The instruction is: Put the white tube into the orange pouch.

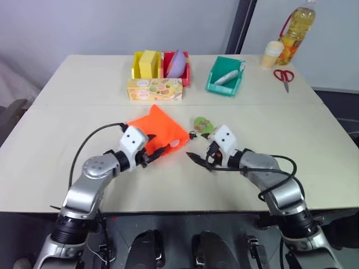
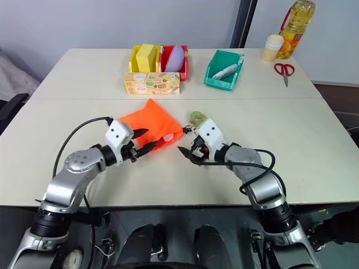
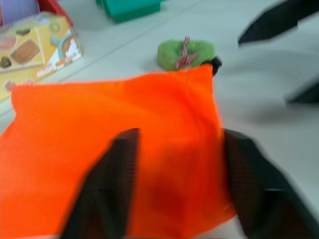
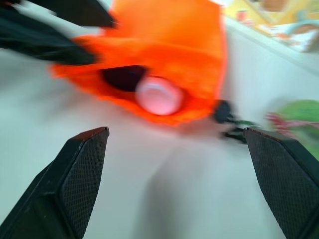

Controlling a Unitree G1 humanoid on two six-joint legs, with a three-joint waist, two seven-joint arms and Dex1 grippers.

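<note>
The orange pouch (image 1: 161, 130) lies flat in the middle of the table, its mouth turned toward my right gripper. The round end of the white tube (image 4: 158, 95) sticks out of that mouth; the rest of the tube is hidden inside. From the pouch's corner a thin dark cord leads to the green tag (image 1: 203, 124). My left gripper (image 3: 177, 137) is open, its fingers spread over the near-left part of the pouch. Just right of the mouth, my right gripper (image 4: 177, 132) is wide open with nothing between its fingers.
At the back stand a yellow bin (image 1: 146, 64), a red bin (image 1: 176, 65) and a teal bin (image 1: 225, 76) with a white item inside. A printed snack box (image 1: 154, 89) lies before them. An oil bottle (image 1: 296, 31), a cup (image 1: 272, 54) and scissors (image 1: 284, 75) sit back right.
</note>
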